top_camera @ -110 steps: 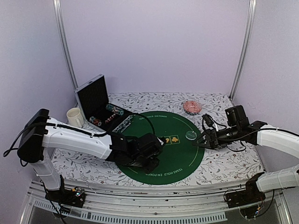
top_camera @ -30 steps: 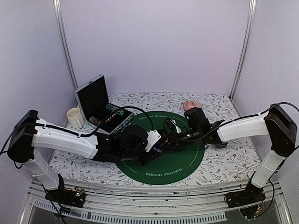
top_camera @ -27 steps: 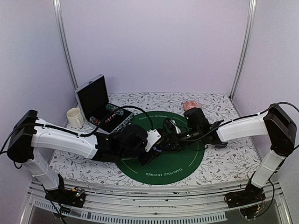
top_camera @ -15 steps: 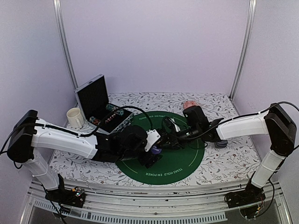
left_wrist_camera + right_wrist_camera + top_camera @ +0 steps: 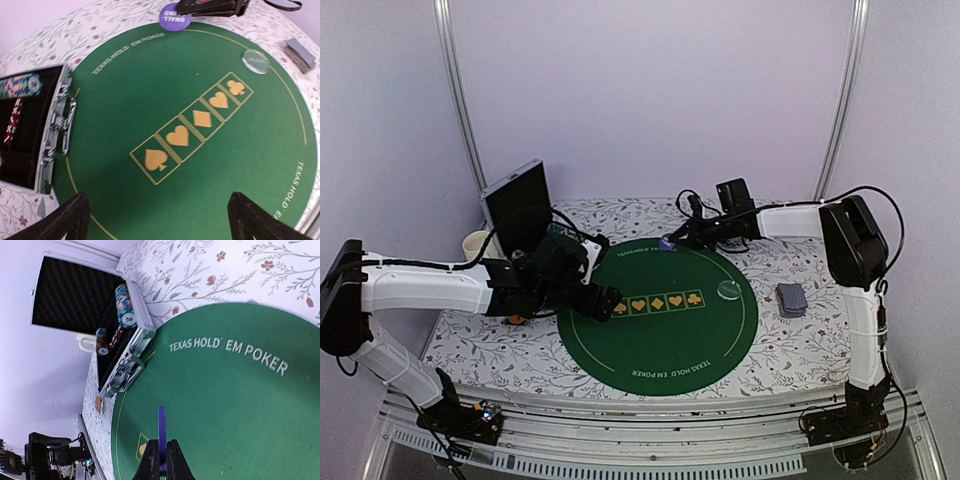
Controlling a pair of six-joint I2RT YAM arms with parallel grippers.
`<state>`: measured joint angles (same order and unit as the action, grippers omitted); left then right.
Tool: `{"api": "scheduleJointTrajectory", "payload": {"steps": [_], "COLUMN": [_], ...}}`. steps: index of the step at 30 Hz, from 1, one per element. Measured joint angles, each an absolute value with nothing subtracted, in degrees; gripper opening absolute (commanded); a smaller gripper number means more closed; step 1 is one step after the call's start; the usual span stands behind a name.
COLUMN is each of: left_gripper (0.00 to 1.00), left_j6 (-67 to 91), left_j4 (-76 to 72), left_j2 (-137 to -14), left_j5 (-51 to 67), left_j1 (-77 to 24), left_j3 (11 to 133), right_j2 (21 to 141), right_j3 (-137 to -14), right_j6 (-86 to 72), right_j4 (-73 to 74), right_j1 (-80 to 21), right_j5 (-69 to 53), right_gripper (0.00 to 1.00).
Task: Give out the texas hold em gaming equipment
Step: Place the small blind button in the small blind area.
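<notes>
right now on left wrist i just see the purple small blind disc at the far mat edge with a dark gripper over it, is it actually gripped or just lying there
Observer: Gripped. The right wrist view shows the purple small blind disc edge-on, pinched in the shut right gripper.
Operator: ok, any marker discs outside my frame
Observer: Yes. An orange disc lies on the tablecloth beside the open case, partly hidden under the left arm in the top view.
</notes>
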<state>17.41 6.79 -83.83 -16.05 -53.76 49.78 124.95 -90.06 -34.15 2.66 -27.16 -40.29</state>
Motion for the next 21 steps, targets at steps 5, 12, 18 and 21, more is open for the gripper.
{"api": "scheduleJointTrajectory", "payload": {"steps": [5, 12, 18, 21], "left_gripper": [0.98, 0.98, 0.98, 0.98], "left_j6": [22.61, 25.89, 26.52, 26.68], "left_j4": [11.09, 14.35, 14.7, 15.4], "left_j2": [-81.28, -79.59, -79.18, -78.37], "left_j5": [-16.53, -16.14, -16.1, -16.19], "left_j1": [-48.82, -45.04, -44.07, -43.68], "left_j3": [45.76, 41.93, 41.93, 41.91], "right_j2": [135.7, 141.23, 141.25, 141.21], "right_j3": [-100.53, -103.7, -104.51, -104.75], "right_j6": [-36.69, -41.19, -43.05, -42.74], "right_j4": [4.67, 5.93, 6.74, 7.66], "right_j1": [-27.11, -27.49, -27.49, -27.49], "right_j5": [-38.85, -37.34, -34.59, -33.19], "right_gripper": [0.03, 0.08, 0.38, 0.55]}}
